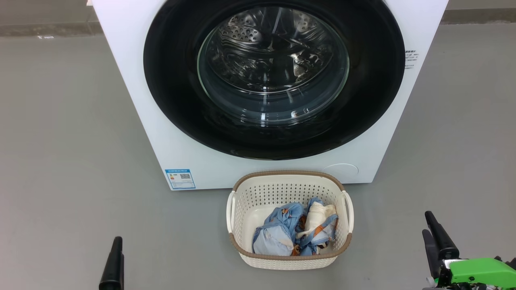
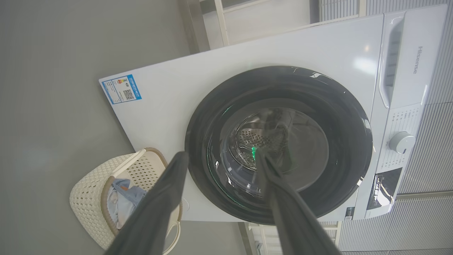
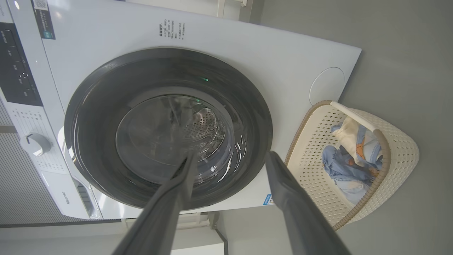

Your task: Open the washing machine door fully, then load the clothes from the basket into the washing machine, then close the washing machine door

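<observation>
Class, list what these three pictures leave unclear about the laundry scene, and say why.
Head view: top of the washing machine, cut off by the upper edge.
Head view: print on the blue label, too small.
Every view: the number of clothes, bunched together in the basket.
Drum contents: reflections on the washing machine door.

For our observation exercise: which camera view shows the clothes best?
The head view: it looks down into the basket onto the clothes. The right wrist view shows them sideways; the left wrist view, a sliver.
</observation>
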{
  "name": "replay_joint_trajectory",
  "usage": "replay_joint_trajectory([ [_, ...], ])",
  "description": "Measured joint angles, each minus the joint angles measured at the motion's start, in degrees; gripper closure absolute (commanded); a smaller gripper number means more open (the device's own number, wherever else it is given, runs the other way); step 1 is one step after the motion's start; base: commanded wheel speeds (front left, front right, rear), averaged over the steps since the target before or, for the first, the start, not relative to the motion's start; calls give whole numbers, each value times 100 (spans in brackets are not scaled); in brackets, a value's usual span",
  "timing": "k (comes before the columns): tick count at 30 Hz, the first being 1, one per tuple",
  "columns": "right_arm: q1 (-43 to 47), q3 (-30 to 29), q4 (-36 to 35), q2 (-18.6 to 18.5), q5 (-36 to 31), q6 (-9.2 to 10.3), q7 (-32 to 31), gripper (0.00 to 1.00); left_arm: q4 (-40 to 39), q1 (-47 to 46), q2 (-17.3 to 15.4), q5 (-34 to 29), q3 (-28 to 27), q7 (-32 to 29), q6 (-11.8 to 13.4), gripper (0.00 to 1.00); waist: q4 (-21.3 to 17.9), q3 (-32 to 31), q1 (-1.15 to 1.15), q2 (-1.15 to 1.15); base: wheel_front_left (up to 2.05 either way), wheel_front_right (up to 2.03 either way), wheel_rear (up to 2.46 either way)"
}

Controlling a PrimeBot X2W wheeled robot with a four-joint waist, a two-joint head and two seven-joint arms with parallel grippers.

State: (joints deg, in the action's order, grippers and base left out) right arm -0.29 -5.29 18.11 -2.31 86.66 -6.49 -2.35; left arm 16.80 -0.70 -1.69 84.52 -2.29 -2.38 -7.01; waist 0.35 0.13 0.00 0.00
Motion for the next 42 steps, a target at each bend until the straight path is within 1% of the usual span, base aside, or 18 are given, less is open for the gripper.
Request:
replay_joint_trajectory([
  [9, -12, 129, -97, -67, -650, 0, 148, 0, -18, 0, -41, -789, 66, 164, 0, 0, 15, -7, 0, 0, 0, 0, 0],
  [22, -15, 420, -144, -260, -1777, 0, 358, 0, -26, 1, -49, -1964, 170, 352, -1, 0, 37, -15, 0, 0, 0, 0, 0],
  [32, -17, 598, -144, -342, -2393, 0, 505, 0, -27, 2, -53, -2459, 238, 533, -1, 0, 55, -28, 0, 0, 0, 0, 0],
  [42, -43, 800, -144, -460, -3099, -1, 688, 0, -27, 4, -94, -3099, 390, 702, -2, 0, 57, -43, 0, 0, 0, 0, 0],
])
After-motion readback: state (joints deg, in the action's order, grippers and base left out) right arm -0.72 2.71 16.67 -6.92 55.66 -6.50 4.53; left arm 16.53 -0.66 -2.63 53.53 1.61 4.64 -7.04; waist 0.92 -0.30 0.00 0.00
